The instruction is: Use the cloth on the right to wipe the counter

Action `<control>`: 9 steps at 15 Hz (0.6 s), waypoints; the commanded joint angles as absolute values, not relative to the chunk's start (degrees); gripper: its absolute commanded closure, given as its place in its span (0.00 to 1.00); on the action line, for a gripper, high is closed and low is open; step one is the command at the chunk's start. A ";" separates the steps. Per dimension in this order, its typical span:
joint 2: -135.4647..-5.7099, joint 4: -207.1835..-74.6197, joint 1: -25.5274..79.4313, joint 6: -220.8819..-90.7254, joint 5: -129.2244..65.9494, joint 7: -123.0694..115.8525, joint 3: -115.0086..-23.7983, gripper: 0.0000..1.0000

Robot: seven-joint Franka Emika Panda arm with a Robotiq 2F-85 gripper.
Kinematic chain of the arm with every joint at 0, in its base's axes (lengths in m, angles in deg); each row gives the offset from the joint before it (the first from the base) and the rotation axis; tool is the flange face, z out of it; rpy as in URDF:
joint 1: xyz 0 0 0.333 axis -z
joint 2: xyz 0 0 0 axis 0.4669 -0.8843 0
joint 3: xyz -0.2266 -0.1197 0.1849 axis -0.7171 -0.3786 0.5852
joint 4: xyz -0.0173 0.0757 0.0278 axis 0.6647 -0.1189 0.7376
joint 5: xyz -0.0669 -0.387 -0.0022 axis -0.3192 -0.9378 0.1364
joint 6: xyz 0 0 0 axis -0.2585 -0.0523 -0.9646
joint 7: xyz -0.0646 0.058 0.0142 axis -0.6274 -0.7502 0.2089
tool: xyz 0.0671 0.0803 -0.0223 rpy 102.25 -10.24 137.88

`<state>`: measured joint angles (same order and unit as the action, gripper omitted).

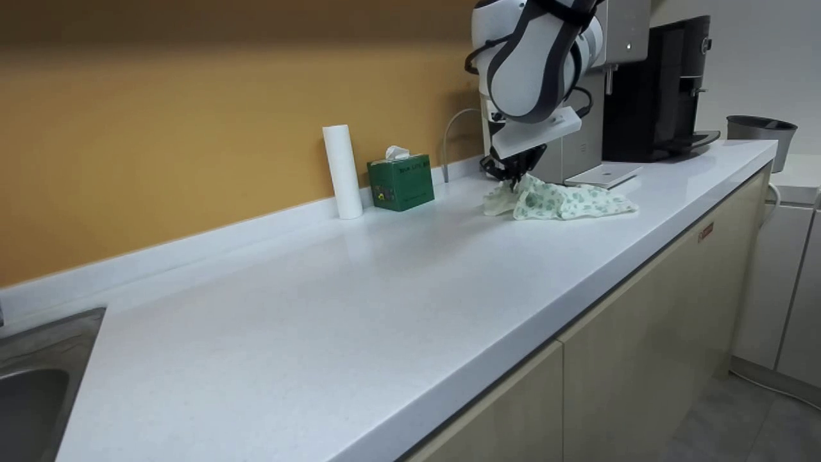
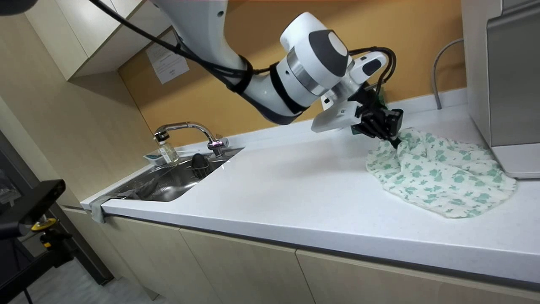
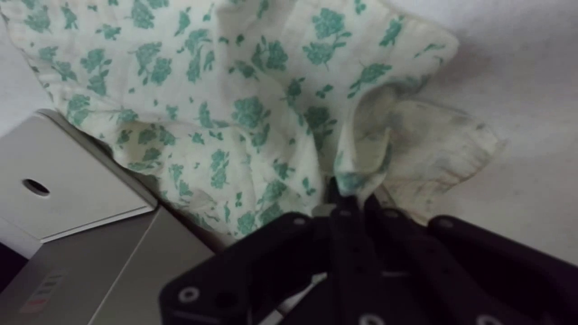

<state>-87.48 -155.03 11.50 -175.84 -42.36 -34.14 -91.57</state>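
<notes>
The cloth is white with a green flower print. In both exterior views the cloth (image 1: 571, 204) (image 2: 451, 181) lies crumpled and spread on the white counter (image 1: 288, 333) (image 2: 295, 185). My gripper (image 1: 513, 182) (image 2: 395, 142) points down at the cloth's edge, low over the counter. In the wrist view the gripper (image 3: 354, 196) has its fingers closed together on a pinched fold of the cloth (image 3: 244, 108). Most of the cloth fans out from the fingers, and a small flap lies on the far side of them. The very fingertips are partly hidden by the fold.
A grey machine (image 2: 514, 88) with a white tray (image 1: 606, 175) stands close beside the cloth. A black coffee machine (image 1: 641, 96) is behind it. A green tissue box (image 1: 401, 183) and a white paper roll (image 1: 343, 172) stand by the wall. The sink (image 2: 173, 192) and faucet (image 2: 190, 126) are at the opposite end.
</notes>
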 commanded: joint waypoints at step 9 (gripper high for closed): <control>-71.37 -175.61 12.81 -171.06 -52.02 -44.52 -91.78 0.99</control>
<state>-76.99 -169.37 11.90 -172.39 -48.49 -40.39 -92.55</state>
